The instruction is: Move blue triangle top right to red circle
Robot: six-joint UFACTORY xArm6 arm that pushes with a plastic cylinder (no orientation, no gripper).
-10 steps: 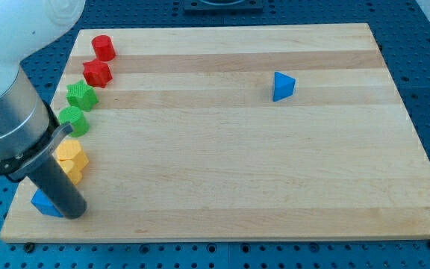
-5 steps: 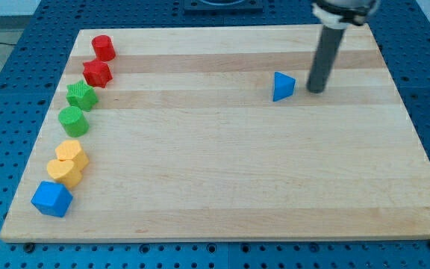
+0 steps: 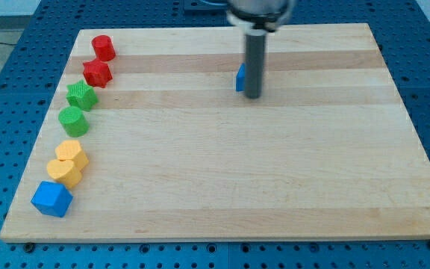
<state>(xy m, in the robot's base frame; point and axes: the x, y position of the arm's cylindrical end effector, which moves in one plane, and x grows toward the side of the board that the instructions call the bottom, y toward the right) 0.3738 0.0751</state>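
Camera view, near to far: blue cube point(image 3: 51, 199) at the bench's point(image 3: 222, 187) 8 o'clock corner. My tip point(image 3: 252, 95) touches the blue triangle point(image 3: 240, 78) at its 4 o'clock, mostly hiding it. Red circle point(image 3: 103, 47) far at 10 o'clock. No claw: nothing grasped.

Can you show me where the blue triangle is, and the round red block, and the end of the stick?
blue triangle point(image 3: 240, 78), camera view, on its blue sliver showing left of the rod.
red circle point(image 3: 103, 47), camera view, on its top face.
my tip point(image 3: 252, 96), camera view, the rod's very bottom end, just right of the triangle.
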